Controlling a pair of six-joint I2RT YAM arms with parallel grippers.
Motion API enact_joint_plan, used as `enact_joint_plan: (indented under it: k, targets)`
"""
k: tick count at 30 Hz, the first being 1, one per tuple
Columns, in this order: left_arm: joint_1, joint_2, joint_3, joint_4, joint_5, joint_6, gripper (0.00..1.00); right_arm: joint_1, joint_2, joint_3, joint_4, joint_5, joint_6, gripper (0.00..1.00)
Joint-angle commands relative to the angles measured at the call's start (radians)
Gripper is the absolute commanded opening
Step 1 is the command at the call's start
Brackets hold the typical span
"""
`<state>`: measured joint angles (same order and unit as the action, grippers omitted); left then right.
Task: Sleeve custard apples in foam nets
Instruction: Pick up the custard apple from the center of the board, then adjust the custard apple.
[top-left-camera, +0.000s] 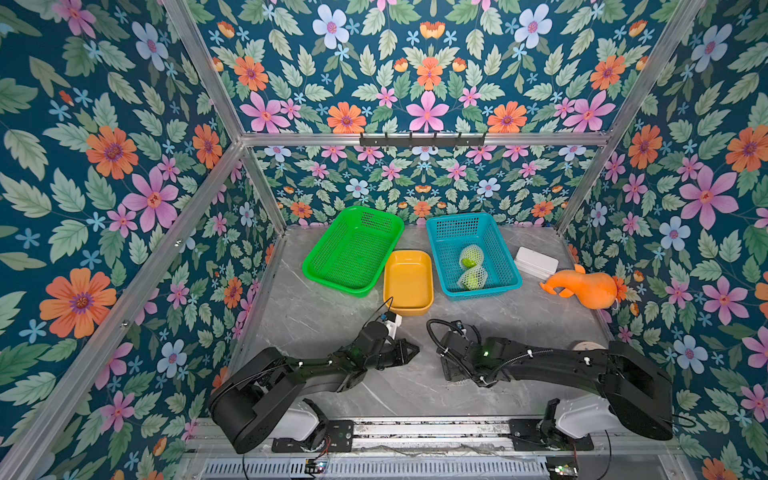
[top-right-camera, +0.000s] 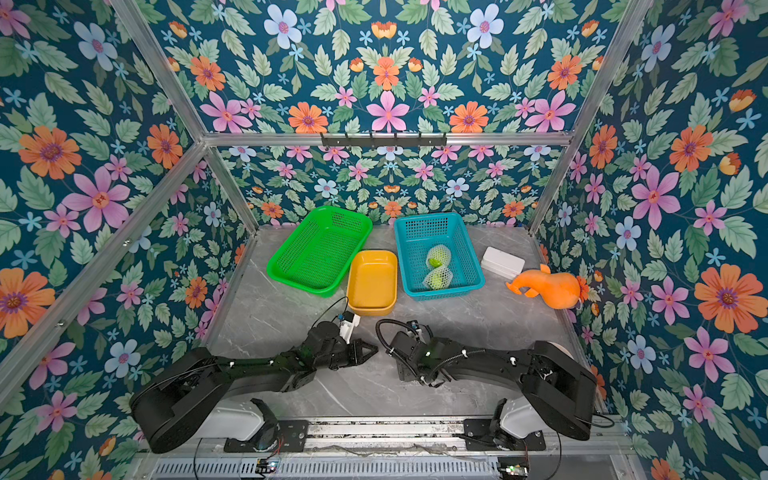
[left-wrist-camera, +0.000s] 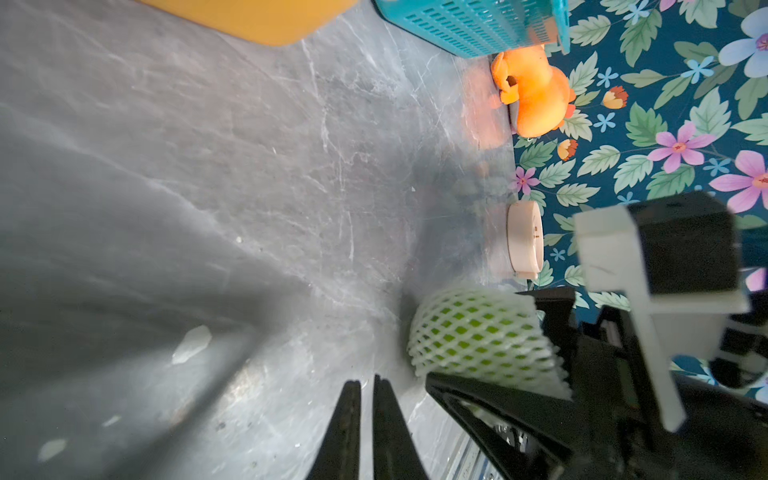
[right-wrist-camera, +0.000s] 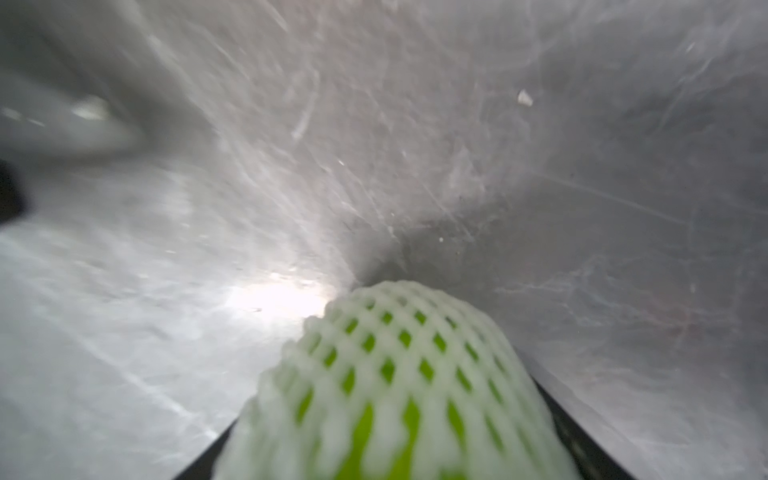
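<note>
Two custard apples sleeved in foam nets (top-left-camera: 471, 255) (top-left-camera: 473, 277) lie in the blue basket (top-left-camera: 484, 291) at the back right. Another netted custard apple (left-wrist-camera: 478, 336) (right-wrist-camera: 395, 374) sits low over the marble table near its front, between the fingers of my right gripper (right-wrist-camera: 395, 419). Those jaws press on both sides of the net. In both top views the right arm hides this fruit. My left gripper (left-wrist-camera: 366, 386) (top-left-camera: 411, 351) is shut and empty just left of it, its tips pointing at the right gripper.
A green basket (top-left-camera: 336, 286) and a yellow tray (top-left-camera: 409, 309) stand behind the left arm. A white box (top-left-camera: 536, 262) and an orange gourd toy (top-left-camera: 586, 286) lie by the right wall. A round white disc (left-wrist-camera: 523, 241) sits near the right arm.
</note>
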<state>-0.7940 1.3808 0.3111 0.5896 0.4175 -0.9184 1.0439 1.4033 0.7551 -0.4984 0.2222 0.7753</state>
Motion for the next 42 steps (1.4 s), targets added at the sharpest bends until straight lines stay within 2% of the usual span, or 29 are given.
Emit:
enact_joint_plan:
  k: [1, 3, 7, 12, 14, 15, 16, 18, 19, 24, 27, 34, 42]
  targets:
    - [0.0, 0.0, 0.01, 0.003, 0.002, 0.02, 0.13, -0.029, -0.045, 0.019, -0.018, -0.015, 0.006, 0.77]
    - [0.0, -0.008, 0.019, -0.011, -0.002, 0.035, 0.14, -0.074, -0.078, 0.028, -0.016, -0.089, 0.006, 0.77]
    - [0.002, -0.039, 0.044, -0.023, -0.008, 0.038, 0.32, -0.218, -0.145, 0.03, 0.033, -0.295, 0.025, 0.78]
    - [0.002, -0.103, 0.055, 0.02, 0.02, 0.054, 0.39, -0.392, -0.216, 0.02, 0.129, -0.479, 0.086, 0.78]
    - [0.002, -0.115, 0.044, 0.094, 0.053, 0.056, 0.39, -0.462, -0.234, 0.008, 0.204, -0.574, 0.133, 0.78]
    - [0.001, -0.115, 0.038, 0.137, 0.075, 0.054, 0.38, -0.493, -0.24, -0.003, 0.252, -0.618, 0.168, 0.78]
    - [-0.002, -0.112, 0.035, 0.178, 0.091, 0.048, 0.29, -0.526, -0.243, -0.019, 0.319, -0.669, 0.208, 0.77]
    - [-0.007, -0.098, 0.035, 0.237, 0.119, 0.043, 0.04, -0.566, -0.236, -0.04, 0.435, -0.749, 0.28, 0.75]
    - [-0.012, -0.088, 0.04, 0.253, 0.122, 0.042, 0.0, -0.571, -0.228, -0.038, 0.472, -0.774, 0.298, 0.75]
    - [-0.045, -0.043, 0.036, 0.396, 0.073, 0.02, 0.0, -0.572, -0.177, -0.039, 0.626, -0.861, 0.406, 0.75]
    - [-0.051, -0.02, 0.044, 0.419, 0.041, 0.021, 0.0, -0.574, -0.162, -0.065, 0.711, -0.879, 0.463, 0.75]
    - [-0.051, -0.043, 0.034, 0.417, -0.056, 0.036, 0.0, -0.573, -0.177, -0.117, 0.765, -0.868, 0.499, 0.75]
    - [-0.053, 0.042, 0.078, 0.464, -0.041, 0.014, 0.0, -0.572, -0.179, -0.155, 0.808, -0.87, 0.516, 0.75]
